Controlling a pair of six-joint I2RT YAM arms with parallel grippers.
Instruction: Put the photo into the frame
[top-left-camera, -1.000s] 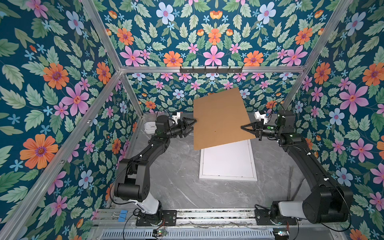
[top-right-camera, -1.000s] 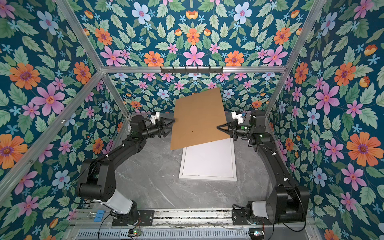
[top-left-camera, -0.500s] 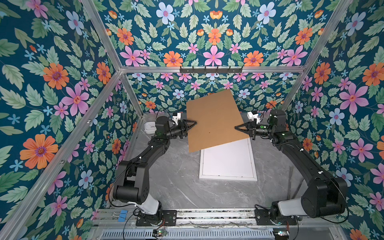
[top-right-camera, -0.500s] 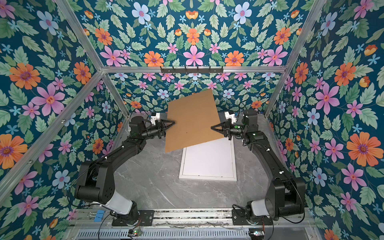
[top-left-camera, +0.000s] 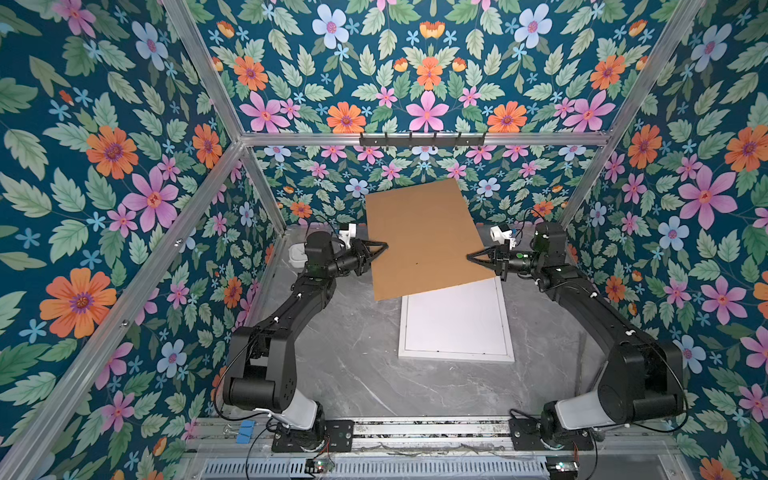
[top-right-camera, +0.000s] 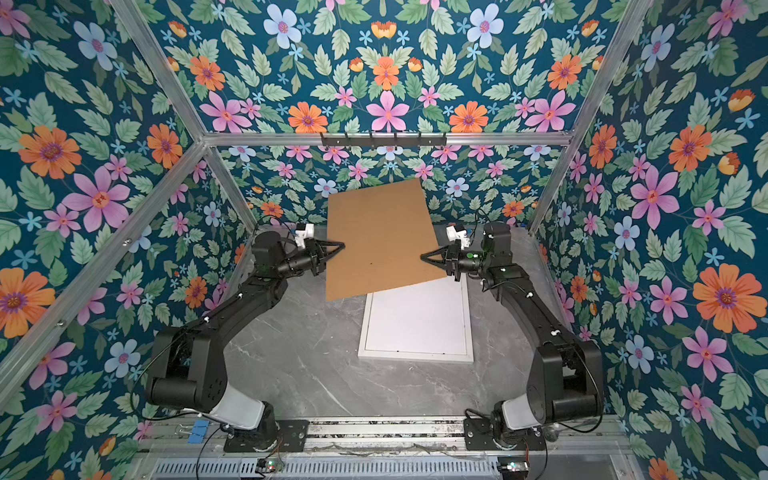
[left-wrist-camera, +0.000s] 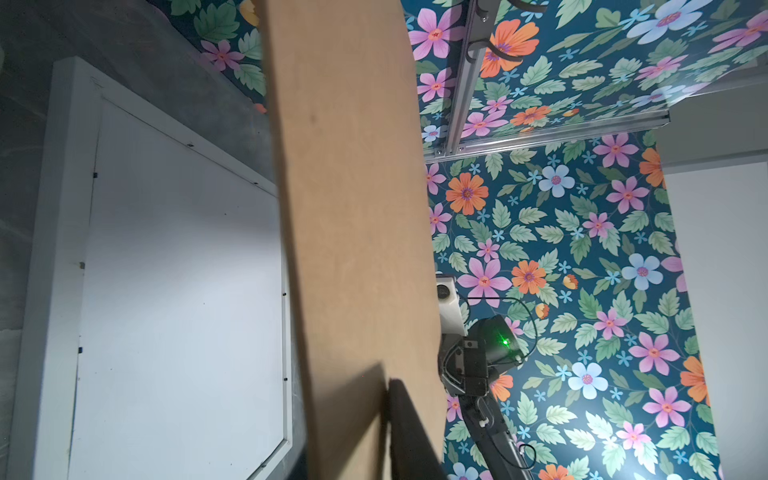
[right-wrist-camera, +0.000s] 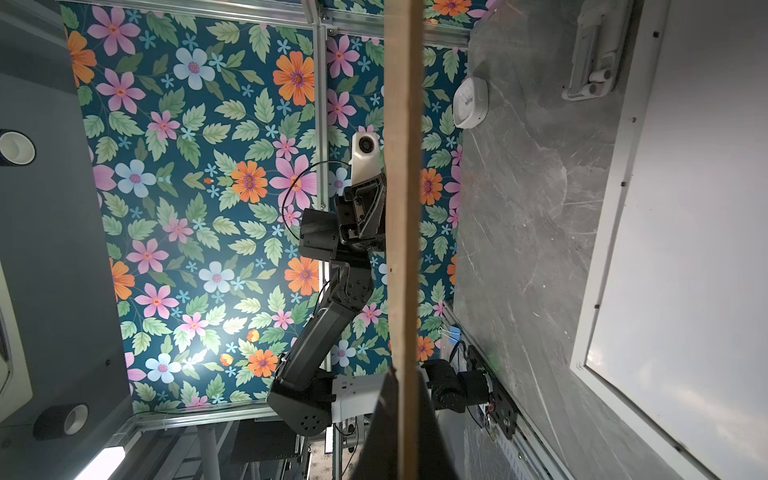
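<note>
The white rectangular frame (top-left-camera: 457, 357) lies flat on the grey table (top-left-camera: 353, 374).

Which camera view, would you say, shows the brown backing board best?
Both top views: the brown backing board shows its whole face, tilted aloft, gripped at opposite edges by the left gripper and right gripper. The left wrist view gives a foreshortened strip; the right wrist view, nearly just its edge.

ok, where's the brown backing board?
In both top views the brown board is mid-air, tilted, held at its sides by the left gripper and right gripper, above the far end of the frame.
</note>
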